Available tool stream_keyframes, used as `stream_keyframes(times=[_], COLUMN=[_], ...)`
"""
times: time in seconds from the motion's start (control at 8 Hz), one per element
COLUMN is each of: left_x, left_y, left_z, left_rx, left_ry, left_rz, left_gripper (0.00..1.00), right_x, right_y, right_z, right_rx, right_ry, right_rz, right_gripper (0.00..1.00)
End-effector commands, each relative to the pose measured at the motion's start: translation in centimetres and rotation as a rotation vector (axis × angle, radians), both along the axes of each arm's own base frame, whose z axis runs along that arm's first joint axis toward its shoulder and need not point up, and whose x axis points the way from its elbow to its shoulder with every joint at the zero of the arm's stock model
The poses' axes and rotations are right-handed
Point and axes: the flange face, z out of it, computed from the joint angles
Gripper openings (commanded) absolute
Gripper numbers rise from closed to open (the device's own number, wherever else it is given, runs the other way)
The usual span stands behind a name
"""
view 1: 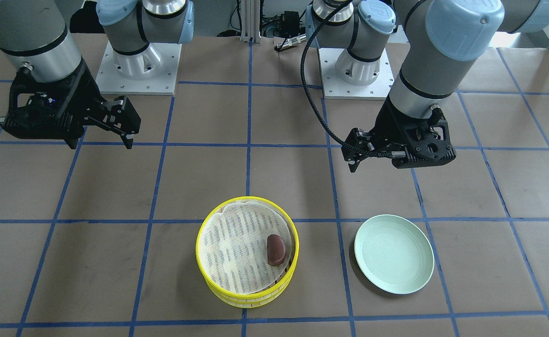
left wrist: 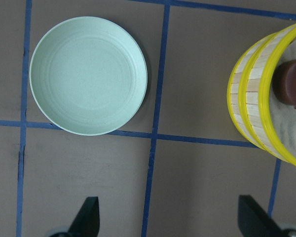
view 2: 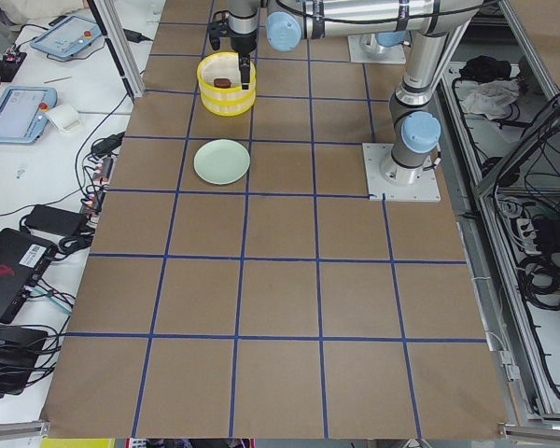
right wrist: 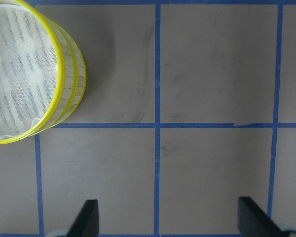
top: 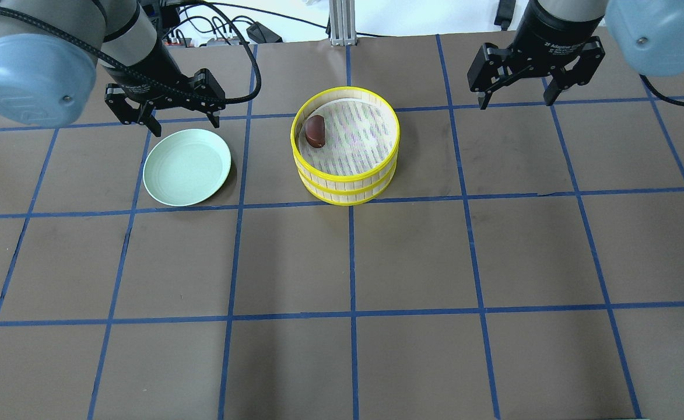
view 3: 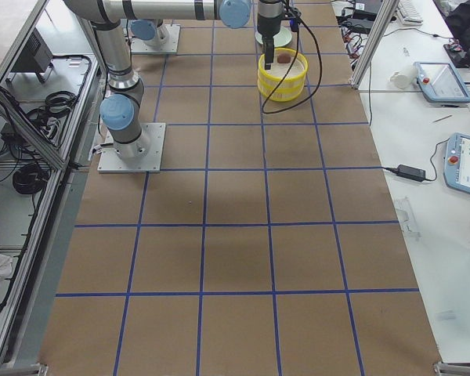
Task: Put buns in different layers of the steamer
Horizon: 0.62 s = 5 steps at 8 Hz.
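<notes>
The steamer stands at the table's far middle as two stacked yellow-rimmed tiers, with a white liner in the top one. The dark reddish-brown bun lies on that liner near the left rim; it also shows in the front view and the left wrist view. The cream-white bun is out of sight. My left gripper is open and empty, hovering by the far edge of the plate. My right gripper is open and empty, well to the right of the steamer.
A pale green plate lies empty to the left of the steamer. The brown table is marked with a blue tape grid. The arm bases stand at the robot's edge.
</notes>
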Motion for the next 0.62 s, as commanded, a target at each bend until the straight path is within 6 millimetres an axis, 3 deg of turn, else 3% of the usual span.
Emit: stream_keyframes(times=[0.0,0.5], left_x=[0.03,0.01], left_y=[0.00,0.06], left_z=[0.00,-0.16], left_rx=[0.000,0.004], left_ry=[-0.003,-0.001], left_rz=[0.000,0.000], left_gripper=[1.00,1.00], right_x=[0.05,0.03], right_y=[-0.12,-0.05], right_z=[-0.11,0.21], right_rx=[-0.001,-0.007], right_ry=[0.000,0.001], right_rz=[-0.001,-0.007], right_gripper=[1.00,1.00])
